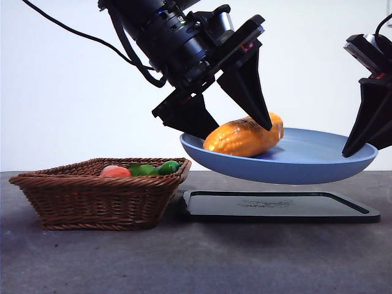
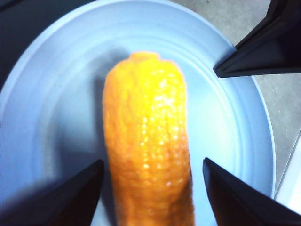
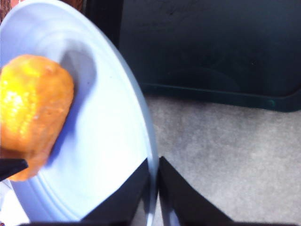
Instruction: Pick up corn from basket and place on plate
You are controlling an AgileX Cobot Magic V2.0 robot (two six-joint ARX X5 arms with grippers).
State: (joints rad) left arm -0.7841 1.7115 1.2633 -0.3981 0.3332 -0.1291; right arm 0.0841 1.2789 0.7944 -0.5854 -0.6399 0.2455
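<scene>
The left gripper (image 1: 229, 119) was spread open astride the corn (image 1: 245, 137), which lay on the blue plate (image 1: 318, 160). The plate's right rim was pinched by the right gripper (image 3: 154, 188), raised above the black tray (image 1: 278, 206). The basket (image 1: 98, 195) stood left.

The left gripper (image 1: 231, 125) hangs tilted with jaws spread wide, while the right gripper (image 3: 154, 188) is pinched closed.
</scene>
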